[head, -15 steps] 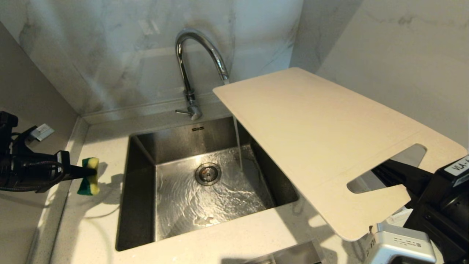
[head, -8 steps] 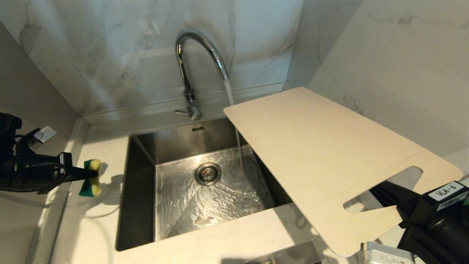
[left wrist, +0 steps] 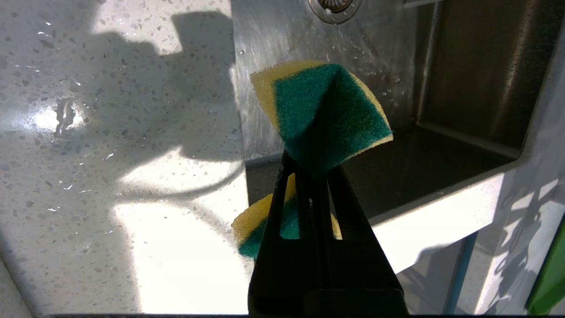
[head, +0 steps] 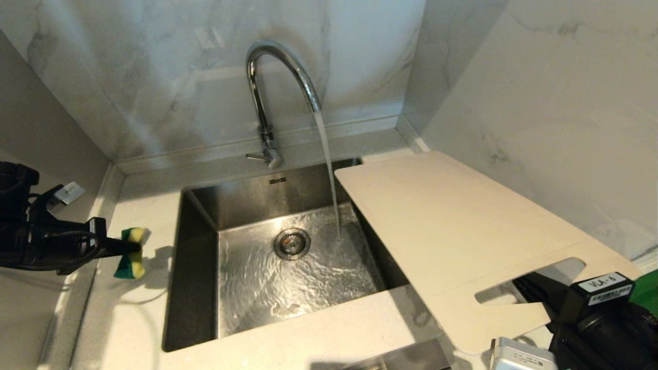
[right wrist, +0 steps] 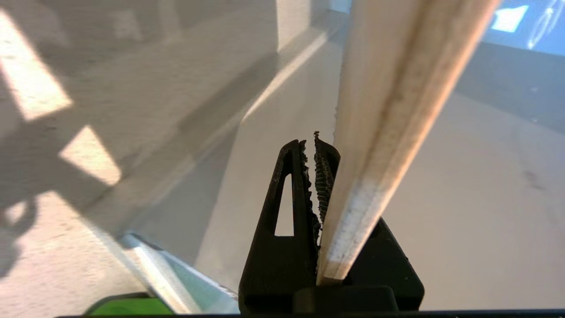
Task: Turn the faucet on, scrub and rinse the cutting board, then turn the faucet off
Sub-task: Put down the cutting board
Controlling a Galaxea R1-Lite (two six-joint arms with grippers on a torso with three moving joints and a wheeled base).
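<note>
The chrome faucet [head: 267, 92] stands behind the sink with water pouring from its spout; its small lever [head: 255, 156] points left. The cream cutting board [head: 452, 226] lies tilted over the sink's right rim and the counter, just right of the stream. My right gripper [head: 532, 293] is at the lower right, shut on the strip beside the board's slot handle. In the right wrist view the board's edge [right wrist: 388, 132] runs up out of the right gripper [right wrist: 314, 150]. My left gripper [head: 134, 247] hovers over the left counter, shut on a yellow-green sponge [left wrist: 326, 106].
The steel sink [head: 198, 267] holds rippling water around its drain [head: 292, 243]. Marble walls close in at the back and the right. A small pale box is on my left arm. A green object [head: 649, 295] and a grey box [head: 522, 357] sit at the lower right.
The right gripper has lowered the board and drawn it to the right, out from under the spout. The stream now falls free into the sink. The left gripper with the sponge sank slightly.
</note>
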